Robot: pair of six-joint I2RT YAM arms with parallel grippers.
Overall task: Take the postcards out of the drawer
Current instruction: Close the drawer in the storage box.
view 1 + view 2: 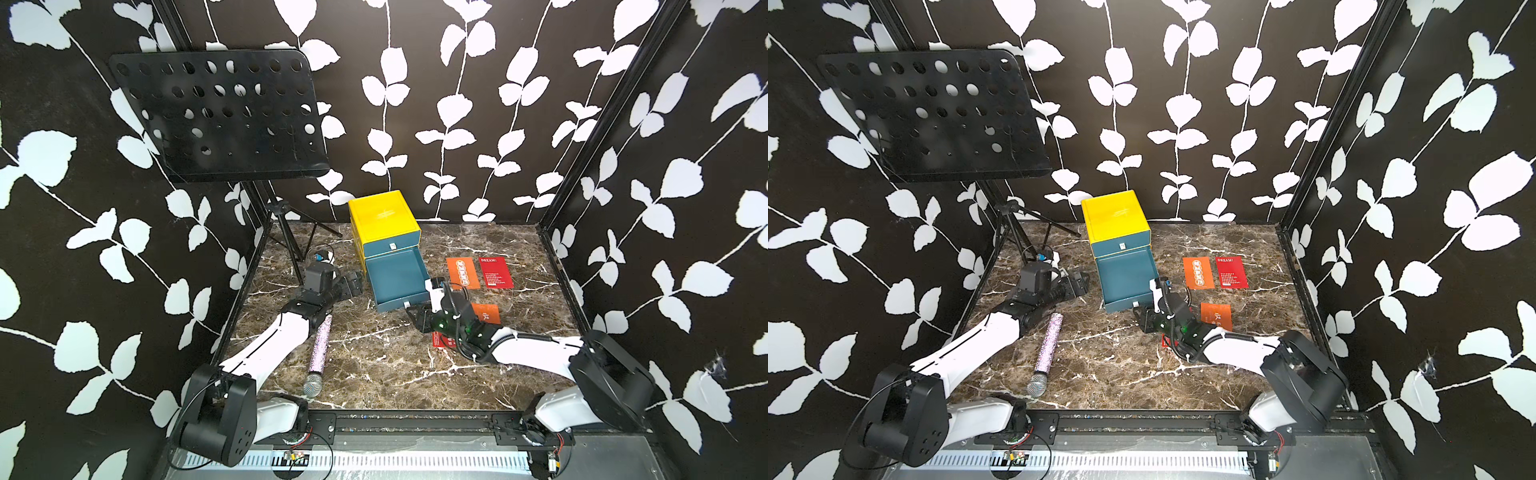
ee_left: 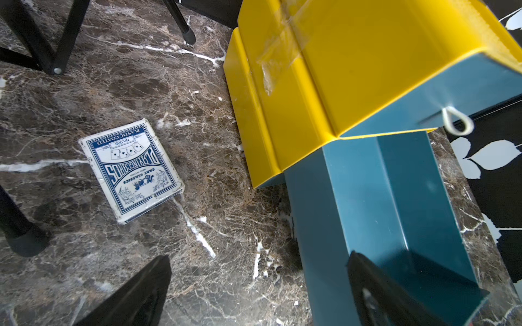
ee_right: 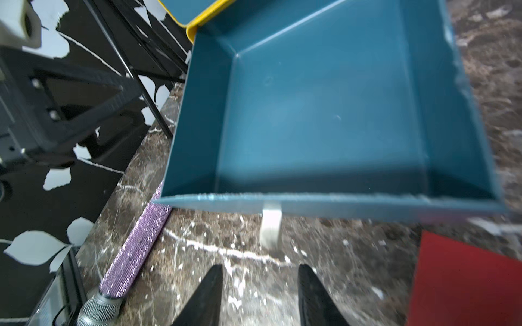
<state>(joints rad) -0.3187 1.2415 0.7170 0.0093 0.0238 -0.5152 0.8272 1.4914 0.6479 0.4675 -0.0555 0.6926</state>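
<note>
Judging by the teal drawer [image 3: 324, 113], seen bare just ahead of the parted, empty jaws of the right gripper [image 3: 260, 269], the task is likely done. Four postcards [image 1: 496, 272] are laid on the marble table [image 1: 374, 374] beside and behind those jaws. The left gripper [image 2: 261, 256] is held wide open.

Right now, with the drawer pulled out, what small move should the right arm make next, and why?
Probably lift the right gripper clear: the drawer floor is bare in the right wrist view, the jaws stand open and empty before the pull tab, and a red postcard lies beside them.
</note>
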